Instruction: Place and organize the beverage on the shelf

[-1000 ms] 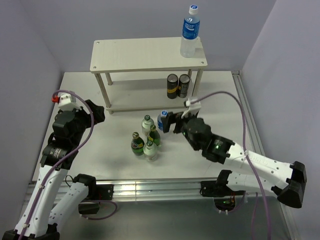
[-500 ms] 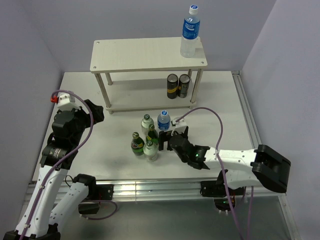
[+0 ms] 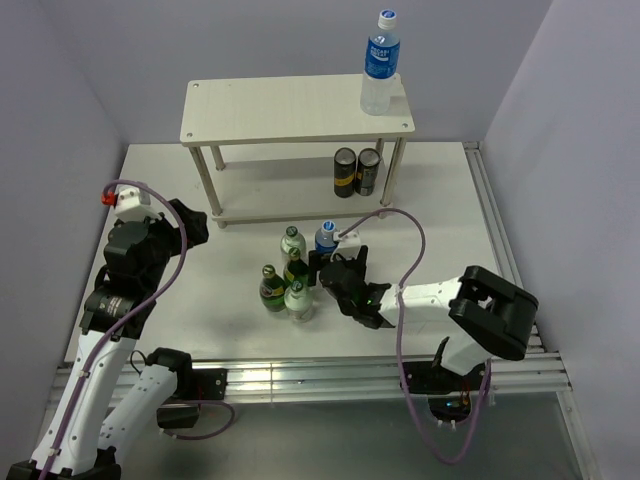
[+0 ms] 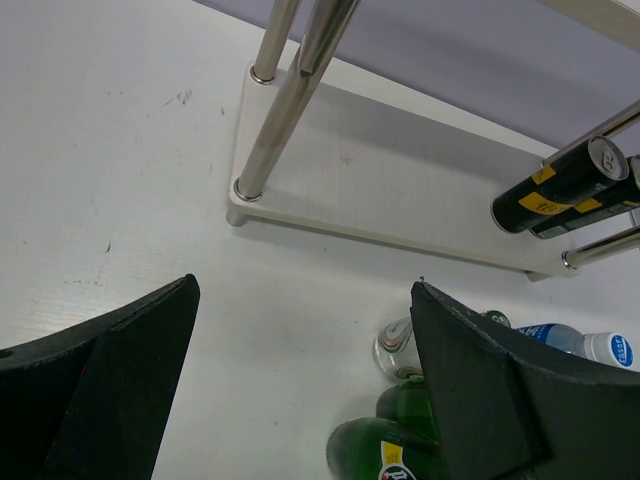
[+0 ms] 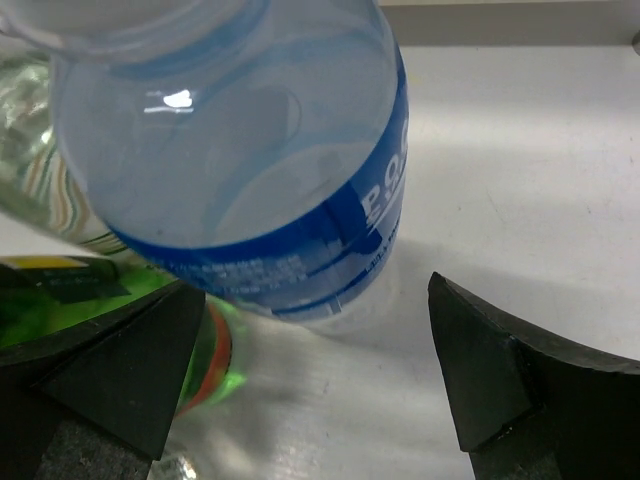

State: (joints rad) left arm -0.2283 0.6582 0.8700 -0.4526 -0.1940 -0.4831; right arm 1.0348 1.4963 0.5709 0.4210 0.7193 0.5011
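The pale wood shelf (image 3: 297, 110) stands at the back. One blue-labelled bottle (image 3: 380, 62) stands on its top board at the right. The other bottles stand in a cluster on the table: a blue-labelled bottle (image 3: 326, 238), two green bottles (image 3: 270, 288), and two small clear ones (image 3: 291, 243). My right gripper (image 3: 330, 272) is low at the cluster's right side and open. In the right wrist view the blue-labelled bottle (image 5: 250, 170) fills the space just ahead of the open gripper (image 5: 315, 300), with a green bottle (image 5: 60, 300) at the left. My left gripper (image 3: 190, 225) is open and empty, left of the cluster.
Two dark cans (image 3: 356, 172) stand on the shelf's lower board at the right, also seen in the left wrist view (image 4: 560, 185). The shelf's metal legs (image 4: 270, 100) are close ahead of the left gripper (image 4: 305, 370). A rail runs along the table's right edge (image 3: 495, 230).
My right arm has folded in and dropped low, bringing its gripper left to the blue-labelled bottle in the cluster. The left arm has not moved.
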